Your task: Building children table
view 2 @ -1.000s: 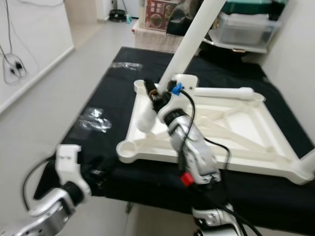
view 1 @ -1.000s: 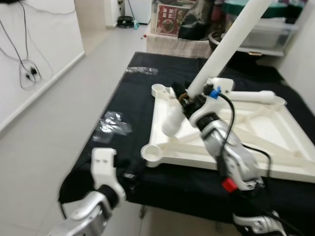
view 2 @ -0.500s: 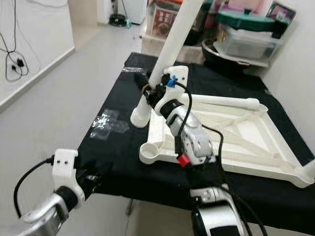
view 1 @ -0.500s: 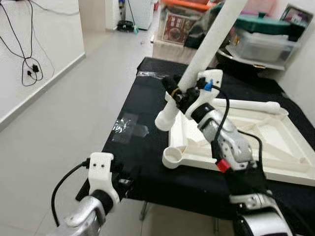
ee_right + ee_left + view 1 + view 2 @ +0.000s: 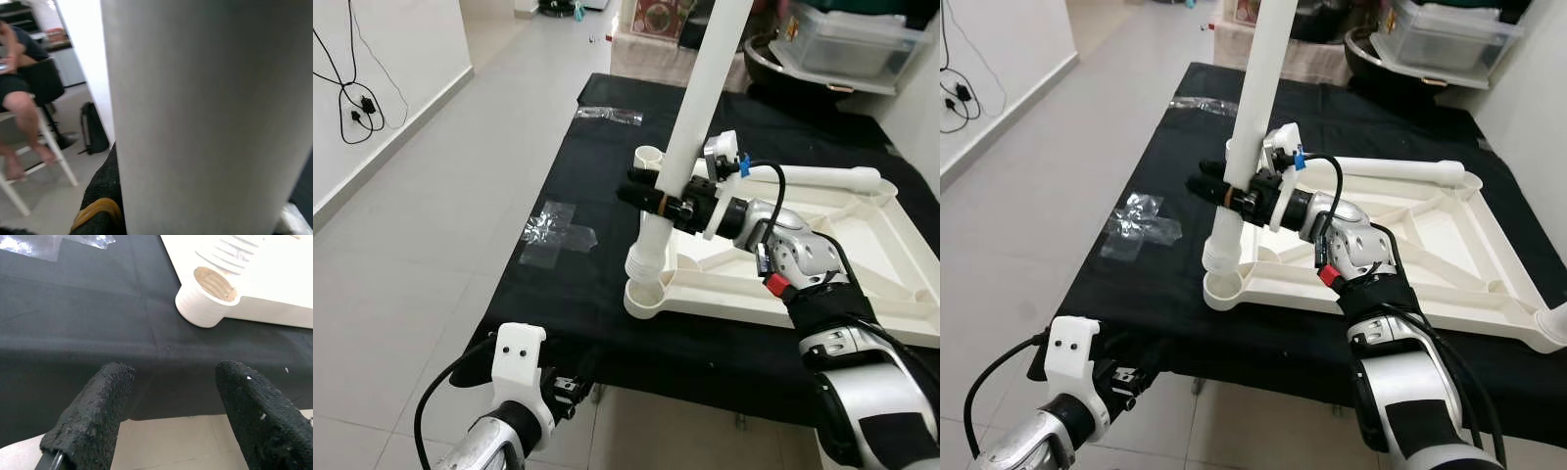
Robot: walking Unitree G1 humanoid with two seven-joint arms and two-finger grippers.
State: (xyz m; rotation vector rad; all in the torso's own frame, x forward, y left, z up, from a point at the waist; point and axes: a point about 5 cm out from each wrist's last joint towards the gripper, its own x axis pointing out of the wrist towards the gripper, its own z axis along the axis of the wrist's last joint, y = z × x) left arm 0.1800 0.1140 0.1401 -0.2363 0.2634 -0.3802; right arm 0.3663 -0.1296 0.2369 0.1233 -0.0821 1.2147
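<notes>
Black cloth covers the worktop (image 5: 597, 186), with pale tiled floor (image 5: 440, 176) running wide and open along its left side and a white wall (image 5: 372, 39) beyond. An upturned white children's table top (image 5: 822, 255) lies on the cloth toward the right, its near-left corner socket (image 5: 646, 297) close to the worktop's front edge. The right gripper (image 5: 651, 199) has its fingers clamped around a long white table leg (image 5: 700, 88), held nearly upright with its lower end just above that socket. Another leg (image 5: 822, 176) lies along the top's far rim. Crumpled clear tape (image 5: 558, 227) sits left of the top. The left gripper (image 5: 171, 396) is at the worktop's front edge, fingers (image 5: 98, 411) spread apart and empty. Storage boxes (image 5: 842, 39) crowd the far end.
</notes>
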